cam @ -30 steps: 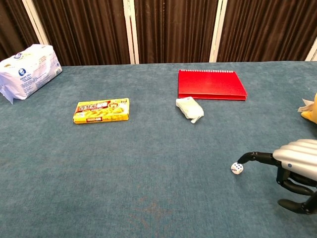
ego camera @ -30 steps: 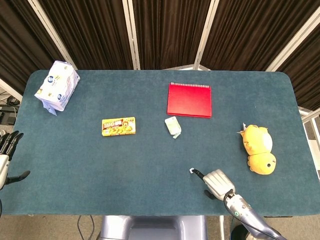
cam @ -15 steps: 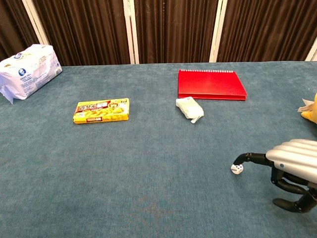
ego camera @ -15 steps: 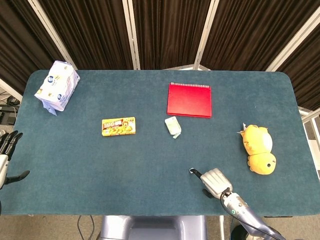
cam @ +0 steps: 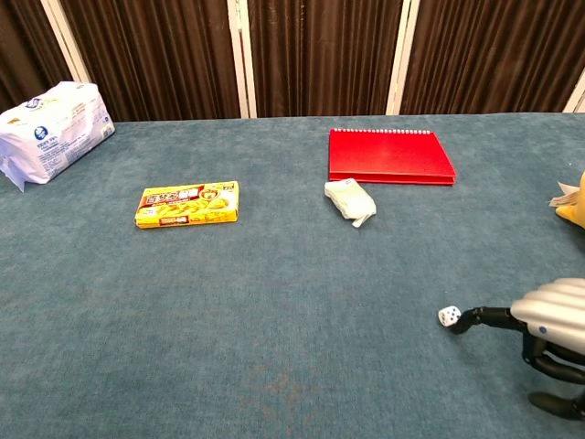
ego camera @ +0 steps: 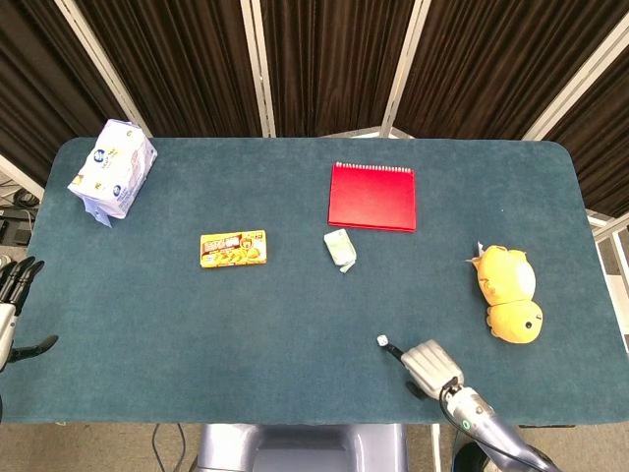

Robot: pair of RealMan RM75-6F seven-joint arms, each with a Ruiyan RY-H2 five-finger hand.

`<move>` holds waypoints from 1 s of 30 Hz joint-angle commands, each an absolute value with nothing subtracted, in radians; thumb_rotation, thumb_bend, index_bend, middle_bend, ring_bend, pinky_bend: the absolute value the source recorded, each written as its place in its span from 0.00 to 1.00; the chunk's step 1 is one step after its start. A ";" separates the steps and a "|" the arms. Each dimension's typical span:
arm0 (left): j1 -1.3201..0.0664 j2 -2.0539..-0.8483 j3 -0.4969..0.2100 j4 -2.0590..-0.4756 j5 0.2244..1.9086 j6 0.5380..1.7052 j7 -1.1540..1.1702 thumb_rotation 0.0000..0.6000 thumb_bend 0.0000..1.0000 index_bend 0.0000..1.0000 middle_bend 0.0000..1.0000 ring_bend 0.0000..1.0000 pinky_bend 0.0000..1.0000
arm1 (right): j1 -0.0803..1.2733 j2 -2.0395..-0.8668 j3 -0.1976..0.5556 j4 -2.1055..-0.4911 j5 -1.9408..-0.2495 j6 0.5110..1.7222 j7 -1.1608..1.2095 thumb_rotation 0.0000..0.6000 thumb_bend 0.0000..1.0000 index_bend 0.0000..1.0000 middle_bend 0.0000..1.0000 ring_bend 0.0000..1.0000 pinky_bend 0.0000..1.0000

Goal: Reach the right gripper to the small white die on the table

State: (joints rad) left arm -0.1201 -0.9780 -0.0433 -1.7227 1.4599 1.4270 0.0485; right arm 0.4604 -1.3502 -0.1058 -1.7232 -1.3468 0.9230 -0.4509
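Note:
The small white die (ego camera: pixel 382 340) (cam: pixel 449 315) lies on the blue table near the front edge, right of centre. My right hand (ego camera: pixel 430 365) (cam: pixel 551 331) sits just right of it, low over the cloth. One dark finger (cam: pixel 483 316) stretches out to the die and its tip touches or nearly touches the die's right side. The other fingers hang curled under the silver palm and hold nothing. My left hand (ego camera: pixel 12 307) is off the table's left edge with fingers spread and empty; the chest view does not show it.
A red notebook (ego camera: pixel 372 197) and a small white packet (ego camera: pixel 340 249) lie behind the die. A yellow snack box (ego camera: pixel 233 249) is at centre left, a white tissue pack (ego camera: pixel 112 167) at far left, and a yellow plush toy (ego camera: pixel 510 292) at the right.
The die has shifted slightly right and toward the front edge. My right hand has drawn back the same way, its finger still at the die. The left hand is unchanged.

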 commanded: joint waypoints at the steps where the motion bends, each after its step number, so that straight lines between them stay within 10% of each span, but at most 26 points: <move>1: -0.120 -0.977 -0.043 -1.723 1.460 1.428 0.047 1.00 0.00 0.00 0.00 0.00 0.00 | 0.453 -1.338 -0.119 -1.731 -1.357 0.927 -0.448 1.00 0.40 0.15 0.87 0.85 1.00; 20: -0.114 -0.972 -0.040 -1.726 1.473 1.441 0.037 1.00 0.00 0.00 0.00 0.00 0.00 | 0.365 -1.167 -0.143 -1.854 -1.580 1.178 -0.314 1.00 0.39 0.15 0.87 0.84 0.99; 23: -0.112 -0.969 -0.037 -1.727 1.482 1.446 0.030 1.00 0.00 0.00 0.00 0.00 0.00 | 0.325 -1.149 -0.127 -1.834 -1.634 1.294 -0.228 1.00 0.28 0.15 0.75 0.71 0.80; 26: -0.108 -0.966 -0.034 -1.730 1.497 1.456 0.023 1.00 0.00 0.00 0.00 0.00 0.00 | 0.276 -1.142 -0.103 -1.792 -1.669 1.423 -0.132 1.00 0.06 0.14 0.47 0.38 0.35; 30: -0.101 -0.961 -0.028 -1.737 1.517 1.471 0.017 1.00 0.00 0.00 0.00 0.00 0.00 | 0.229 -1.120 -0.085 -1.771 -1.676 1.521 -0.070 1.00 0.00 0.07 0.13 0.04 0.02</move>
